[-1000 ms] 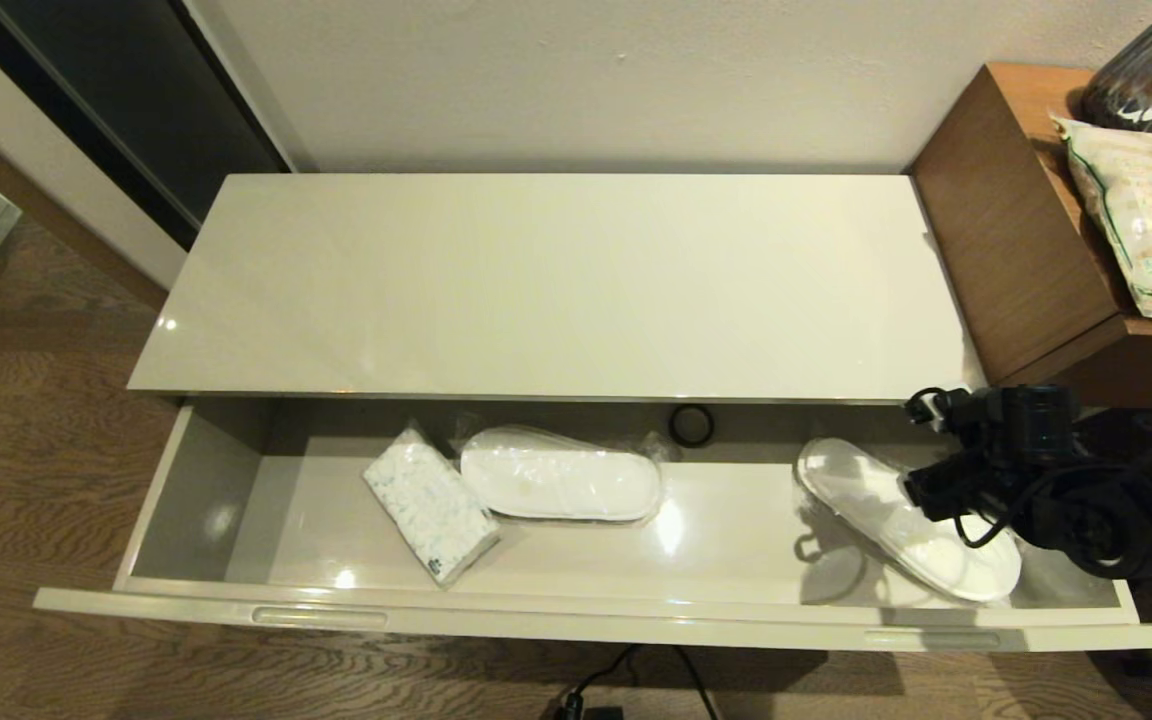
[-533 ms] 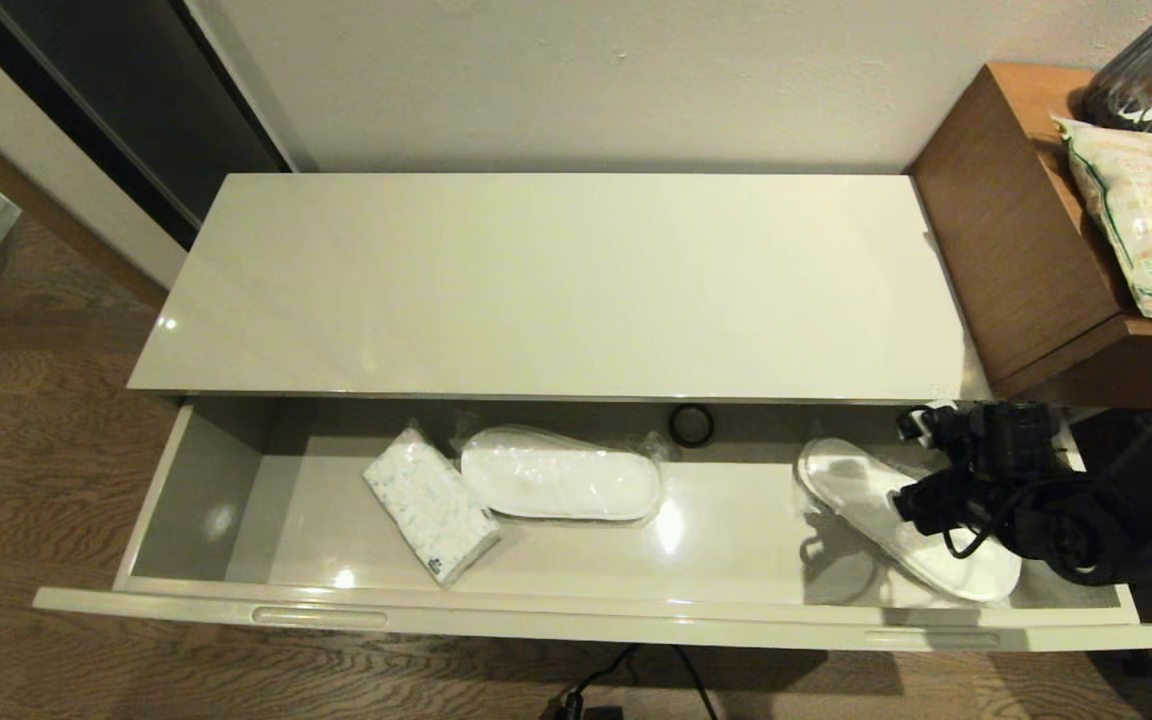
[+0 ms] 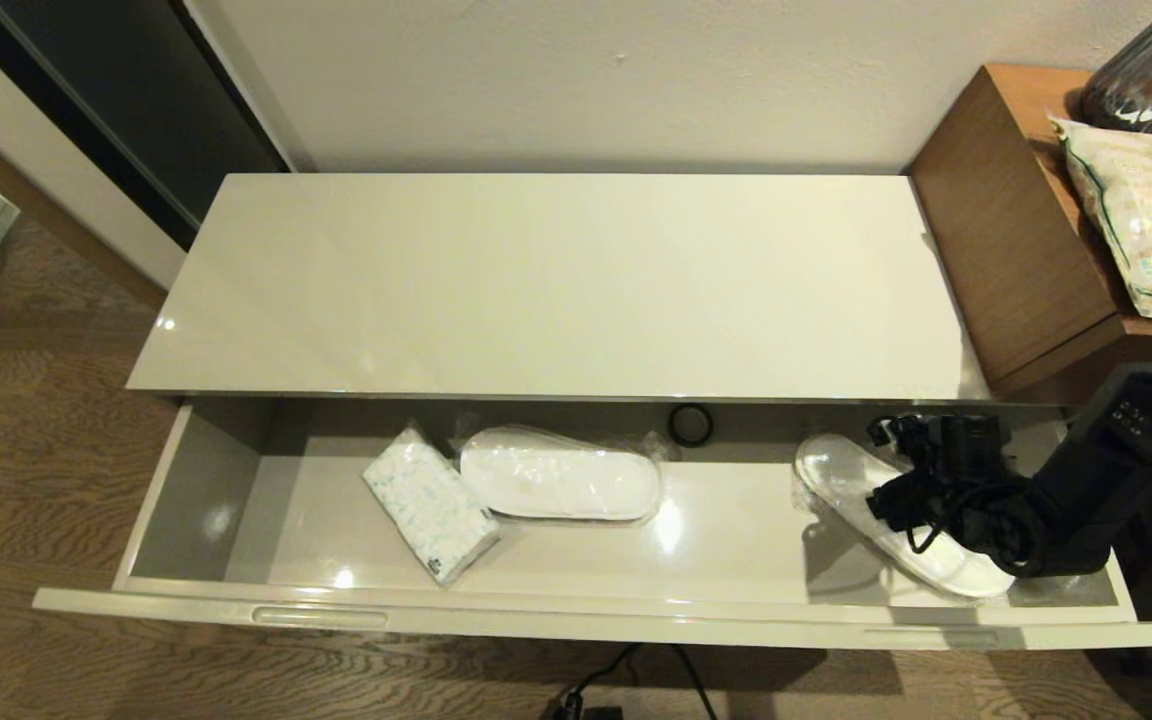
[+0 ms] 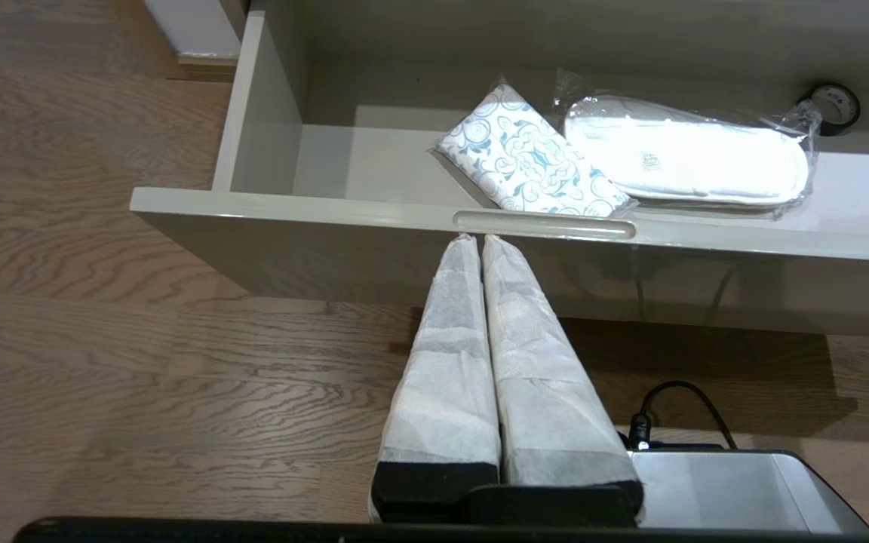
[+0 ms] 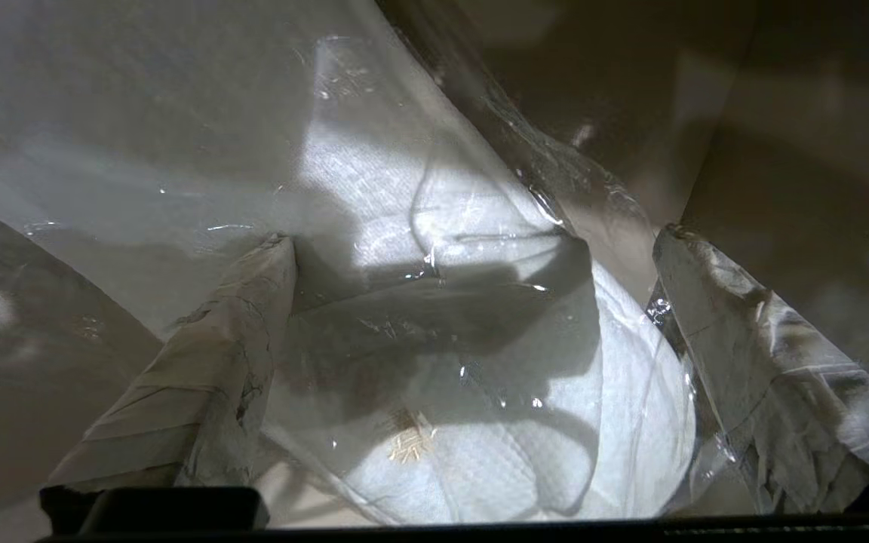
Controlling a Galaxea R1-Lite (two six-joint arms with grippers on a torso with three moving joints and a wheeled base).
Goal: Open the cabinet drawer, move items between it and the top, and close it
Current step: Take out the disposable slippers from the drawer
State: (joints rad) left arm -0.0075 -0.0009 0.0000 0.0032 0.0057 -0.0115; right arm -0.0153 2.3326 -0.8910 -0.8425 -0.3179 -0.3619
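Glossy cream-white fills the middle of the head view: the top (image 3: 556, 280) is a long bare surface running across the upper centre of the frame, and below it the drawer (image 3: 576, 625) stands pulled fully open across the lower half.

Inside the drawer, left of centre, a patterned tissue pack (image 3: 430, 512) lies at an angle, touching the left end of a wrapped slipper pair (image 3: 561, 476) that lies lengthwise. A small dark tape roll (image 3: 691, 425) sits at the drawer's back wall, just right of that pair. A second slipper pair (image 3: 901, 515) lies diagonally at the lower right of the frame.

The right end effector (image 3: 886, 480) is down inside the drawer over this second pair. In the right wrist view its two taped fingers (image 5: 238, 332) are spread wide, one on each side of the slipper (image 5: 480, 392), the clear wrap crinkling against them; they are released, not yet clamping.

The left end effector (image 4: 477, 240) appears only in the left wrist view, fingers pressed together and empty, tips just outside the drawer front near a recessed slot (image 4: 544, 225).

At the right edge of the head view stands a brown side table (image 3: 1016, 220).
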